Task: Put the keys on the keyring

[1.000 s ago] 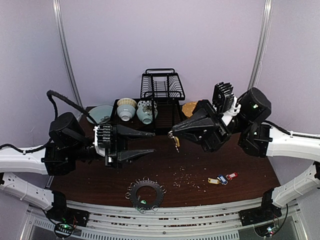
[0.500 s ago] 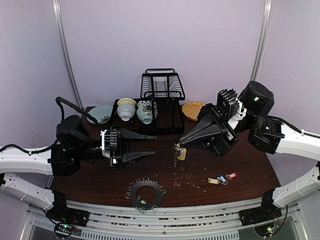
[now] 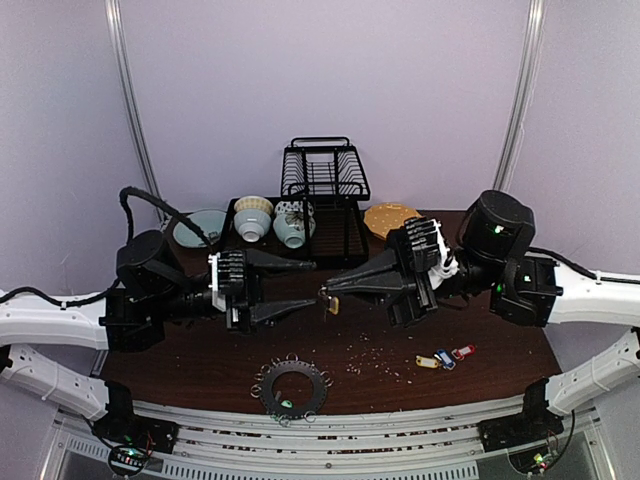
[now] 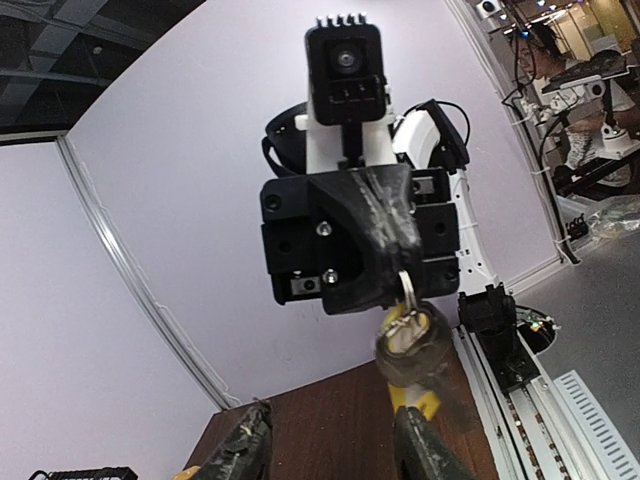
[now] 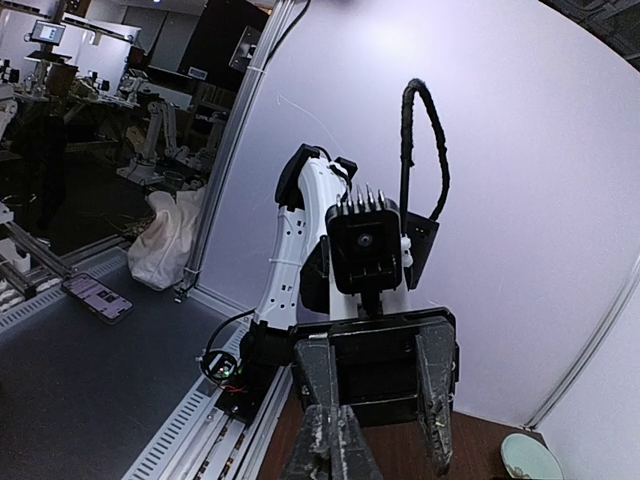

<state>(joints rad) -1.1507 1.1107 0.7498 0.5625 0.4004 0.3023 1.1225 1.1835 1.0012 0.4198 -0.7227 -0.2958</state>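
I have both arms up over the middle of the table (image 3: 200,350), grippers pointing at each other. The right gripper (image 3: 330,291) is pinched tight on a small metal ring, and the yellow-tagged key (image 3: 332,304) hangs from it in the air above the table's centre. In the left wrist view that key (image 4: 408,338) dangles right in front of the camera under the closed right fingers, blurred, with its yellow tag trailing below.

The left gripper (image 3: 312,284) is spread wide and holds nothing. In the top view its tips sit just to the 9 o'clock side of the hanging key. I cannot tell whether the lower finger touches it. The right wrist view confirms it: the two left fingers (image 5: 436,395) stand well apart.

The keyring (image 3: 291,388) lies flat on the table at 6 o'clock from the hanging key, near the front edge and well below both grippers. The loose keys (image 3: 445,357), with yellow, blue and red tags, lie in a little cluster at about 4 o'clock. Crumbs (image 3: 372,354) are scattered between them and the keyring.

At 12 o'clock along the back stand a dish rack (image 3: 325,178), four bowls (image 3: 253,216) and an orange plate (image 3: 388,216).
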